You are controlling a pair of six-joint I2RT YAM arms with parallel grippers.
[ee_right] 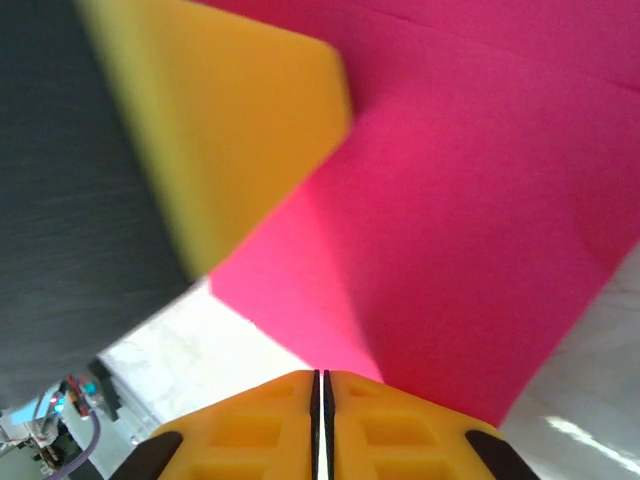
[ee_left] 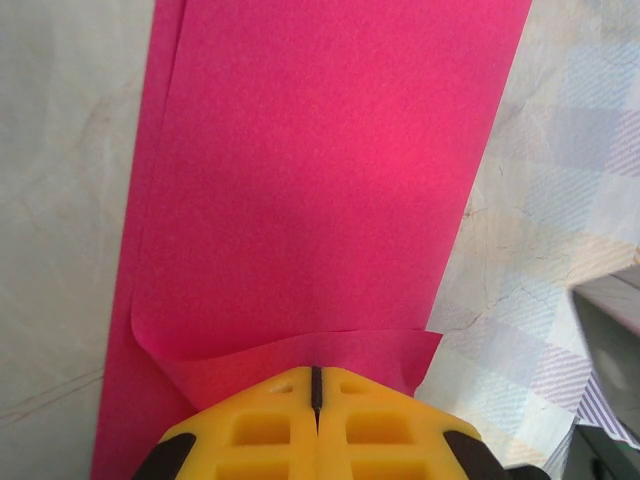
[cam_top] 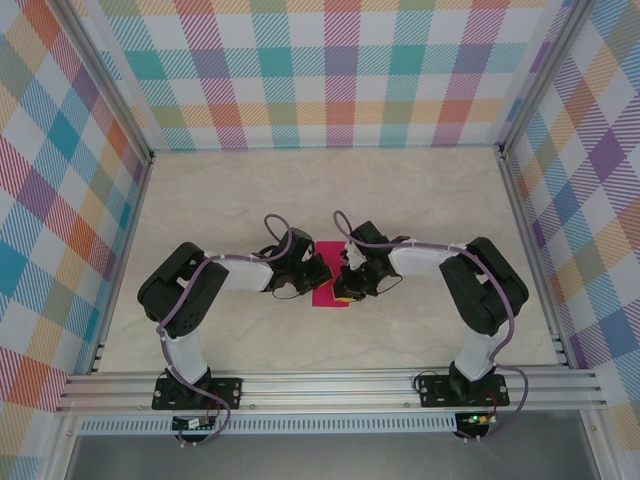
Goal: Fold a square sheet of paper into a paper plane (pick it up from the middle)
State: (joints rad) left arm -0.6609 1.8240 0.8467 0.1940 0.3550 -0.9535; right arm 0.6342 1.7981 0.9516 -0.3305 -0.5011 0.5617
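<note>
Square sheet of paper (cam_top: 326, 293) lies flat on the table (cam_top: 300, 190), in the middle between the two arms; it no longer looks square, more a long strip, and in the left wrist view a second layer peeks out along its left side, so I would say at least one lengthwise fold is already in. Starting on the left, the left gripper (ee_left: 315, 385) has its yellow jaws pressed together at the near end of the strip; the top layer's edge curls up off the lower one right at the tips, so it appears to be nipping that flap. On the right, the right gripper (ee_right: 321, 385) is slightly open, with a small gap between its fingers, tips down at the paper's edge close beside the other arm's finger; whether it touches the paper I cannot tell. No pointed nose, no wings yet; to my eye most of the folding is still to come.
</note>
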